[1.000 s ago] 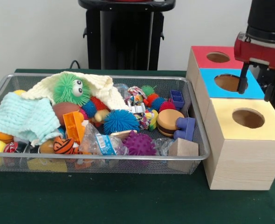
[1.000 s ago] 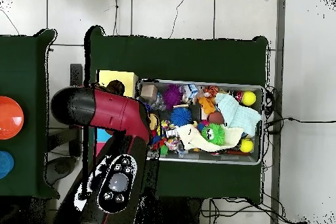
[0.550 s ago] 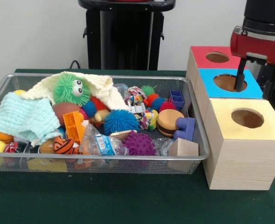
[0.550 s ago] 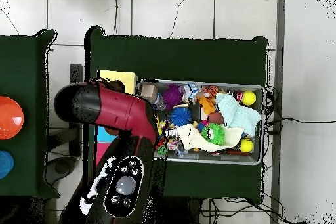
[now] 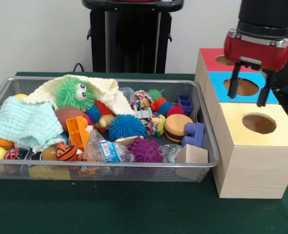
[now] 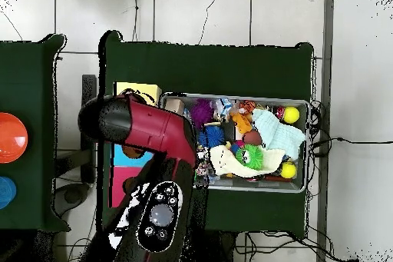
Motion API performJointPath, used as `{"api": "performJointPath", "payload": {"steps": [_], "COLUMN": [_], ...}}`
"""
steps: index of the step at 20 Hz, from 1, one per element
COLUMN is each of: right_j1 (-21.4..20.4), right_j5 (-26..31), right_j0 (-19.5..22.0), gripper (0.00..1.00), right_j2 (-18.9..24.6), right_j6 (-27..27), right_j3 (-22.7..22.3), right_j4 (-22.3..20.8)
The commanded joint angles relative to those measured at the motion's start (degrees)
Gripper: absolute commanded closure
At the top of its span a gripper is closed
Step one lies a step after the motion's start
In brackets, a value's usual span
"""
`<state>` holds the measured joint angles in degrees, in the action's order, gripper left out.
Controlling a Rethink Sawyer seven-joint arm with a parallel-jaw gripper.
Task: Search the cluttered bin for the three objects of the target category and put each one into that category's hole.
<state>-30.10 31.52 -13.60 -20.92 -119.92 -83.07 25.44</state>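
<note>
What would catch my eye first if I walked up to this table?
Probably the wire bin heaped with bright toys, above all the green fuzzy ball with googly eyes on a cream cloth at its back. Beside the bin, the red gripper hangs with fingers open over three wooden boxes with red, blue and yellow holed tops.

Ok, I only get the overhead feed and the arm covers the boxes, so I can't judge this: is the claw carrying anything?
Observer: No, the claw is open and empty.
Operator: Where does it hang?
Observer: Above the blue box; in the front view it straddles that box's hole.
Operator: And what lies at the bin end under the arm?
Observer: A burger toy with a purple block beside it.
</note>
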Motion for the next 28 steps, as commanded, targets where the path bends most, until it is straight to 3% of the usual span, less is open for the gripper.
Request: {"api": "performJointPath", "payload": {"steps": [1, 9, 13, 18, 24, 28], "right_j1": [-4.6, -11.4, -12.2, -11.6, -7.6, -3.1], "right_j5": [3.9, 6.3, 7.7, 0.5, -17.7, -25.6], "right_j0": [4.9, 7.9, 8.4, 9.1, 13.1, 14.6], "gripper": [0.0, 0.0, 0.0, 0.0, 0.0, 0.0], "right_j2": [2.2, 1.4, 0.6, 1.3, 4.8, 5.5], "right_j6": [5.6, 8.4, 8.1, 1.4, -5.3, -8.6], "right_j3": [-6.9, -10.2, -9.8, -15.3, -22.5, -24.8], "right_j4": [-9.0, -18.8, -24.1, -26.1, -27.9, -28.0]}}
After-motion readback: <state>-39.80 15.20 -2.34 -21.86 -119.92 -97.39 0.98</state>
